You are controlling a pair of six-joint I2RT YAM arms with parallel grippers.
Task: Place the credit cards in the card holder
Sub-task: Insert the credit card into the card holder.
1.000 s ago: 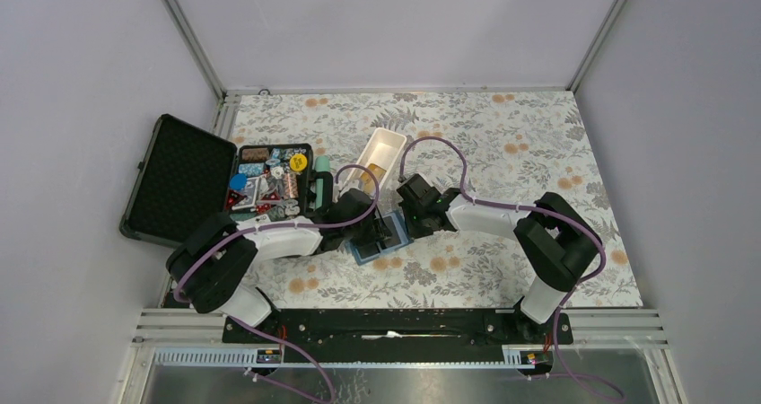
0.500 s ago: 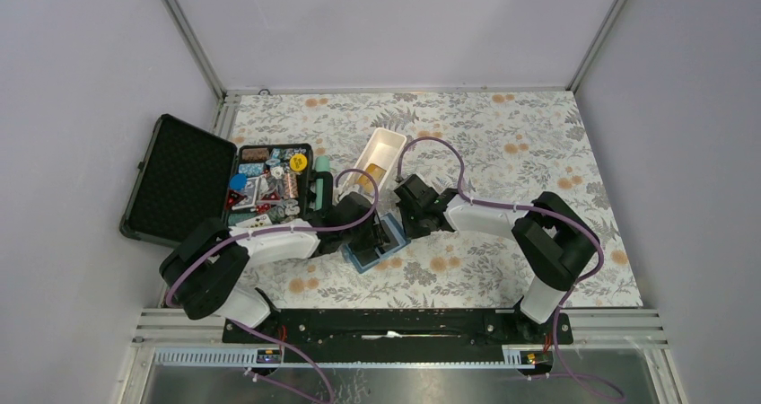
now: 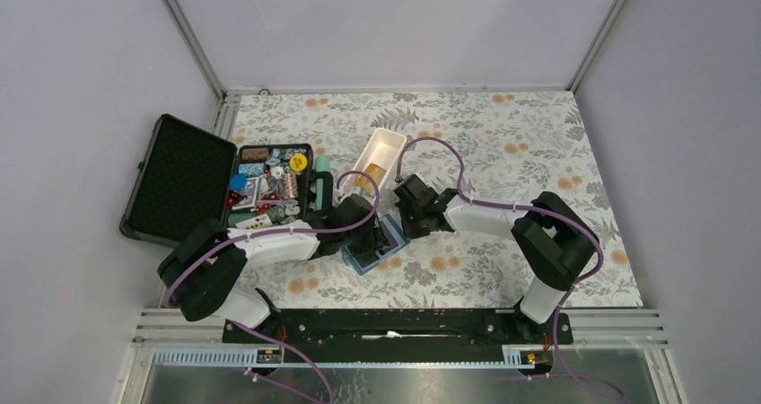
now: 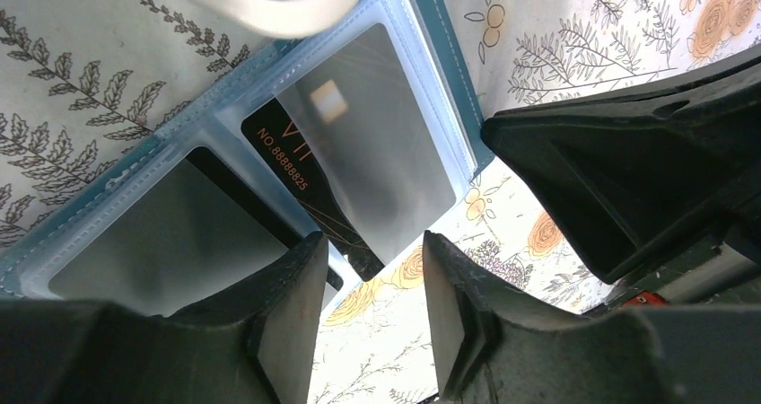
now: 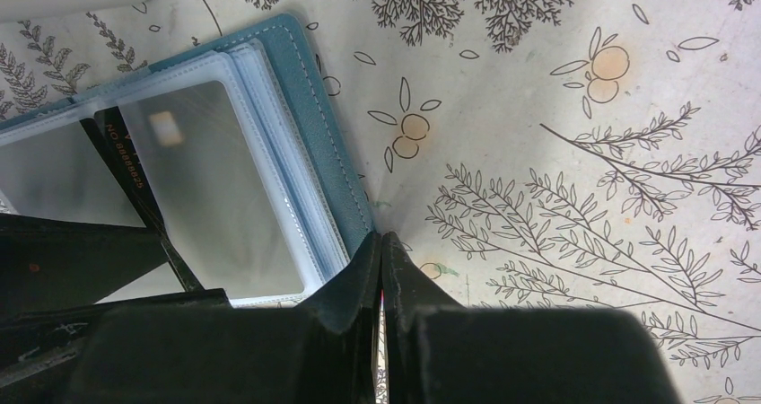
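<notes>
The card holder [image 5: 319, 117] lies open on the floral cloth [image 5: 583, 153], close to the near edge of the tabletop and a little left of its middle, teal cover down and clear sleeves up. A dark card [image 4: 287, 157] with gold lettering sits slantwise and only part way inside one clear sleeve [image 4: 395, 108], one corner sticking out past the sleeve's edge. That corner points into the gap of the left gripper [image 4: 370, 251], whose jaws stand apart on either side of it; whether either finger touches the card cannot be told. The right gripper [image 5: 381, 242] is clenched on the edge of the holder's teal cover, at the side away from the left arm. Just beyond the holder, toward the far edge, a white tray [image 3: 388, 133] lies at a slant with a golden-orange card [image 3: 378, 162] in it. At the left edge an open black case [image 3: 175, 180] holds mixed colourful trinkets [image 3: 267, 184]
</notes>
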